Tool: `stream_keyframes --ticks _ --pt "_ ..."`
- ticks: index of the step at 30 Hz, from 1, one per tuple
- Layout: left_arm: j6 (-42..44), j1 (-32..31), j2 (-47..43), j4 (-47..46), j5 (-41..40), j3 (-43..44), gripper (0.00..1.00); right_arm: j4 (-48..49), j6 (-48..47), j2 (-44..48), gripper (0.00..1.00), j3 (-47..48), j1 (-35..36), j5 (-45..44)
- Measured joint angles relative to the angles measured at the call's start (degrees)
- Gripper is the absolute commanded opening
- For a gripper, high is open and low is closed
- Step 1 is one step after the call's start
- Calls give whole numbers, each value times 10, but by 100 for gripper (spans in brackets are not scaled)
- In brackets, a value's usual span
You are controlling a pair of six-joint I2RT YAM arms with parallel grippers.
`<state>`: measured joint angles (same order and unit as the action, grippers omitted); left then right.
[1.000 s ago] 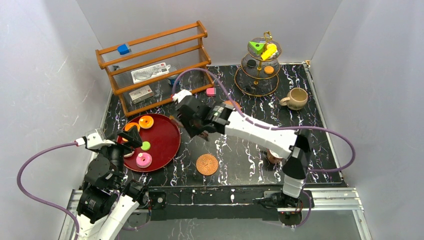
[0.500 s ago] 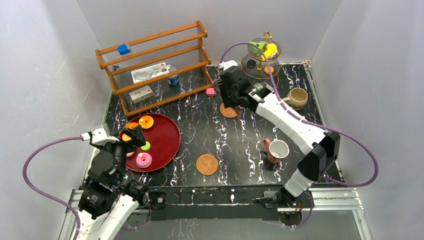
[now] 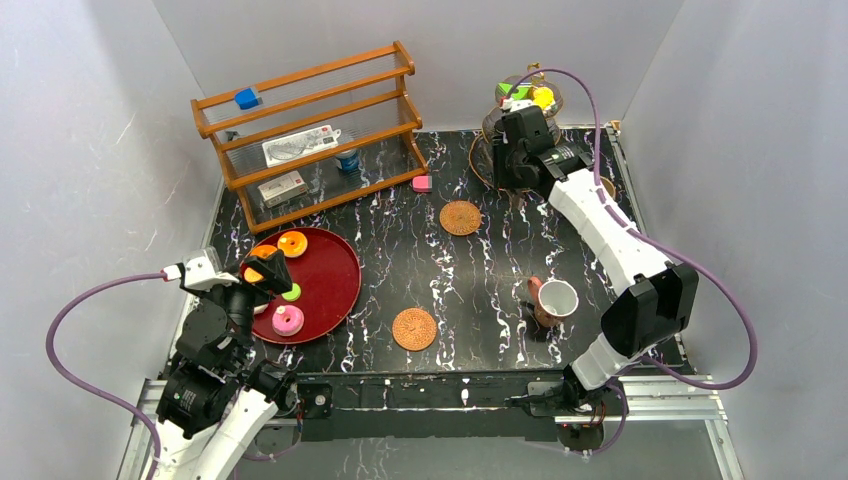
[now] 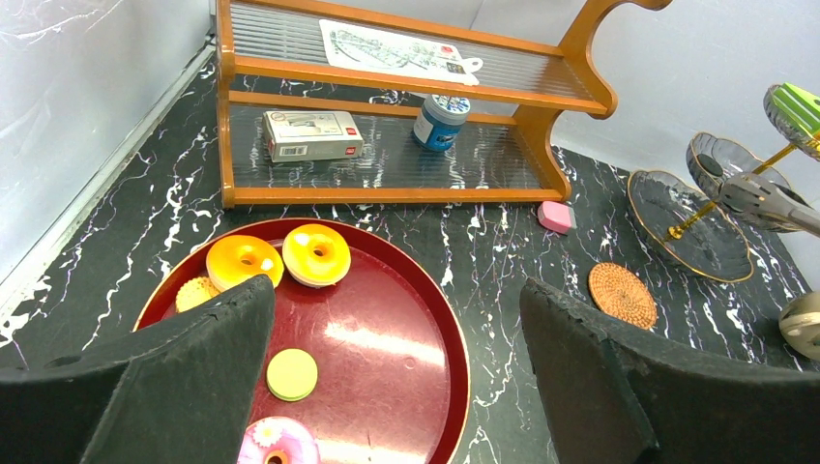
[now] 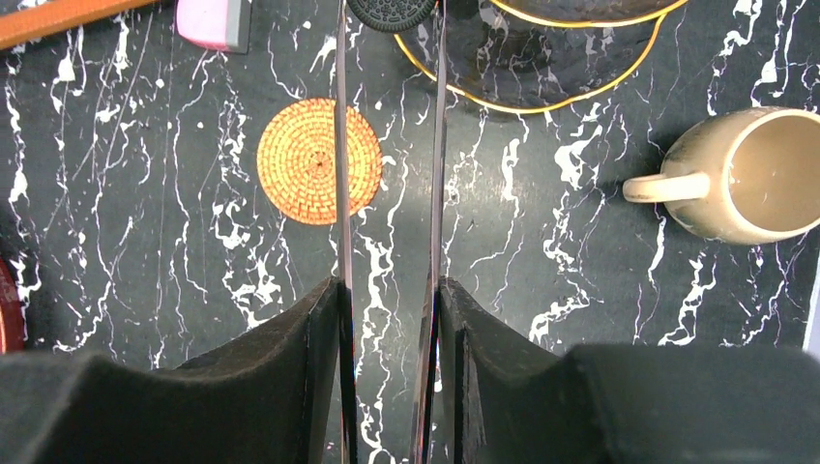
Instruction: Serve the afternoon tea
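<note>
1. Now the right gripper (image 5: 387, 290) sits at the tiered stand (image 5: 561, 48) in the rear right corner. Half a second ago it hung over the rear coaster (image 5: 314, 159), and a second ago it was beside the red tray (image 4: 387, 358).
2. It is clamped on thin metal tongs (image 5: 340, 145), whose tips reach a black disc (image 5: 392, 12) at the stand's middle plate. The disc is cut off by the wrist view's edge, so the tips seem to pinch it, but I cannot be sure.
3. The rear coaster now lies uncovered on the bench (image 3: 480, 270), between the pink block (image 5: 208, 19) and the beige mug (image 5: 764, 174).
4. The left gripper (image 4: 395, 300) hovers over the tray's near-left side with its fingers wide apart, unchanged from half a second ago.
5. The tray carries the pink donut (image 4: 276, 449) and two orange pastries (image 4: 316, 254).
6. The pinkish-brown cup (image 3: 553, 300) and the front coaster (image 3: 414, 328) stay near the bench's front edge, apart from each other.
</note>
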<state>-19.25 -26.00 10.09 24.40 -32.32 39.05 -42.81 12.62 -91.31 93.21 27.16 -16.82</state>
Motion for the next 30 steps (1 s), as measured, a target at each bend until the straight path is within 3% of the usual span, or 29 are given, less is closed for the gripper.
stream_keyframes --ticks 16,30 --pt "0 0 0 0 0 0 95 40 2 -32 49 23 -70 51" --pt "2 0 0 0 2 0 95 45 6 -65 53 41 -91 68"
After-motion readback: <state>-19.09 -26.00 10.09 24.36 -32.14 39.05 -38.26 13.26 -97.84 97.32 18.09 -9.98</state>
